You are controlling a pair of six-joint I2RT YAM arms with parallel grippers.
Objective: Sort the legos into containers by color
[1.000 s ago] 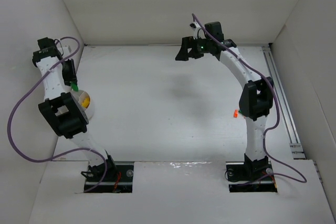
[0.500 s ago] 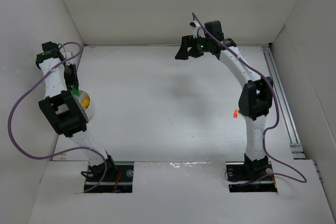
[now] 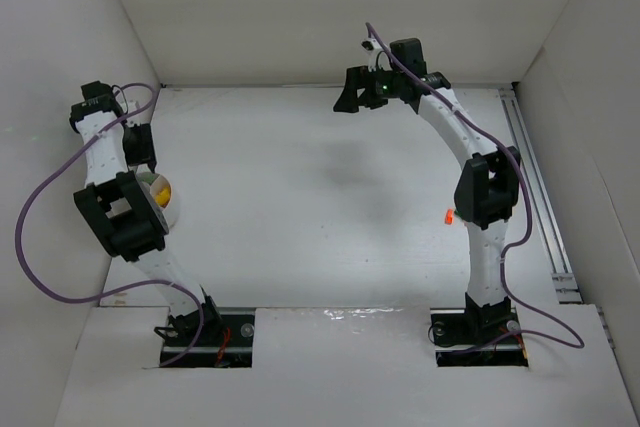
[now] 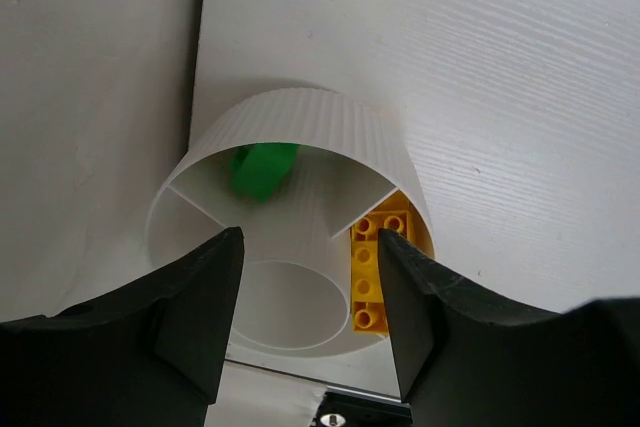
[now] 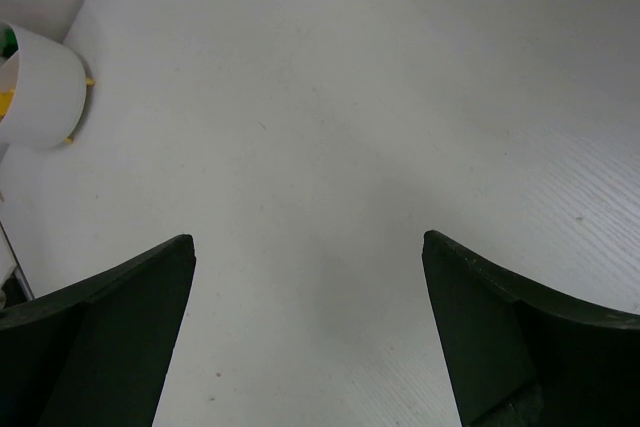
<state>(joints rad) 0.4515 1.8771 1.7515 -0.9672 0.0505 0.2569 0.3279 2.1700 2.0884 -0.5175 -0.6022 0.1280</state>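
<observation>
Releasing a green brick (image 4: 262,169) into its compartment: step in hand, left arm.

- Left gripper (image 4: 305,282): jaws part-spread, nothing between them, poised directly over the cup (image 4: 300,122).
- Cup: round, ribbed, white, split by thin dividers; stands at the left edge of the surface, close to the side wall.
- Green brick: inside the cup, in the section toward the far edge, against the inner wall and slightly blurred.
- Yellow brick (image 4: 375,272): long, studs up, in the neighbouring section.
- Right gripper (image 5: 307,247): jaws spread wide, empty, hovering over bare surface near the far edge.
- Small orange piece (image 3: 449,216): beside the right arm's elbow, probably a brick; too small to confirm.

Handling advice: finish spreading the jaws before any lift, then rise straight up. The fingertips sit just above the rim and dividers, so a sideways exit could tip the light cup.

Change since a second ago: the green brick was pinched in the left fingers above the cup; the jaws have since widened and the brick sits inside. The right arm has not moved.
</observation>
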